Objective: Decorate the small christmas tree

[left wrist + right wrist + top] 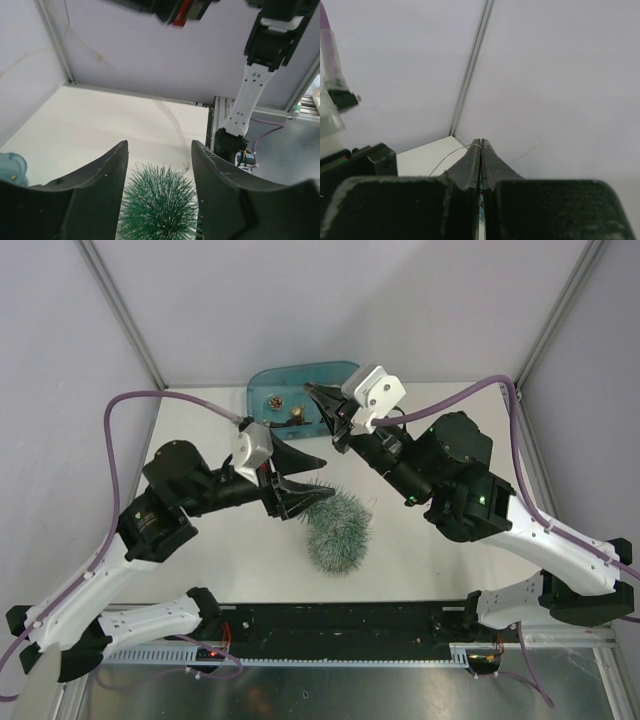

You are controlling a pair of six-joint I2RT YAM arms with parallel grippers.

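— Where's the small christmas tree point(338, 532)?
— On the white table point(420, 560), just below the centre of the top view.
— Left gripper point(322, 478)?
— Jaws apart at the tree's upper-left edge.
— Right gripper point(312, 390)?
— Upper middle, over the teal tub point(290, 380), jaws pressed together, pinching a thin thread point(449, 155).
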